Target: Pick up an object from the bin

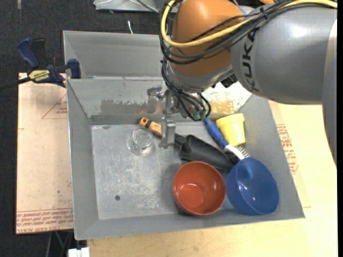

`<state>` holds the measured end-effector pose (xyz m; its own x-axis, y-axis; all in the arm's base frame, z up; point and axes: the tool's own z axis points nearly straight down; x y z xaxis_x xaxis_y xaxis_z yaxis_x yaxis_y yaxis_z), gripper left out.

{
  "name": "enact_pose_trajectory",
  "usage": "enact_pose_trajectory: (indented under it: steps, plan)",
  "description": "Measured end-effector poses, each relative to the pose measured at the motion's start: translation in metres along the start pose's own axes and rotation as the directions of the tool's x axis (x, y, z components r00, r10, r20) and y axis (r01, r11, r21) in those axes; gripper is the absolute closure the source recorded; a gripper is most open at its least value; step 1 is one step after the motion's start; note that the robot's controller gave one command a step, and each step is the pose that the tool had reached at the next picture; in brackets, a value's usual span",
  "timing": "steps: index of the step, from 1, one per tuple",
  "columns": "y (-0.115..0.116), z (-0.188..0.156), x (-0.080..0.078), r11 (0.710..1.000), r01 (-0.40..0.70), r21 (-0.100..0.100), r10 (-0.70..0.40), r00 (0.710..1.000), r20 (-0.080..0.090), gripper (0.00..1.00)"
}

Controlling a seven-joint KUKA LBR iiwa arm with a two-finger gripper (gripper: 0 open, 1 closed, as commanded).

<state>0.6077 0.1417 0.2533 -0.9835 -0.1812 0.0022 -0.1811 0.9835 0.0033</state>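
In the camera view the gripper (169, 142) hangs low over the bin (123, 189), close to the middle of its far wall. The fingers stand apart, one farther back and to the left, the other nearer. The nearer tip stands between the orange-brown handle of a scoop on its left and the scoop's black neck and blade on its right. A clear glass (140, 142) sits a little further left. A blue brush (217, 134) and a yellow cup (231, 129) lie toward the right edge, and a red bowl (198, 188) and a blue bowl (253, 186) sit side by side along the near edge. Nothing is picked yet, so this looks like the approach. The next move likely calls for the fingers to straddle the nearest thing, then clamp and lift.
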Motion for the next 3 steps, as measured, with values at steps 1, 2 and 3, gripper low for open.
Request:
enact_pose_trajectory:
  steps: [1, 2, 3]
  plan:
    - [-0.042, 0.062, 0.005, 0.993, 0.121, 0.002, -0.121, 0.993, 0.004, 0.00]
    - [-0.008, -0.017, 0.007, 1.000, -0.007, -0.003, 0.007, 1.000, 0.012, 0.00]
    - [-0.052, 0.068, 0.015, 0.998, 0.070, 0.001, -0.070, 0.998, 0.001, 0.00]
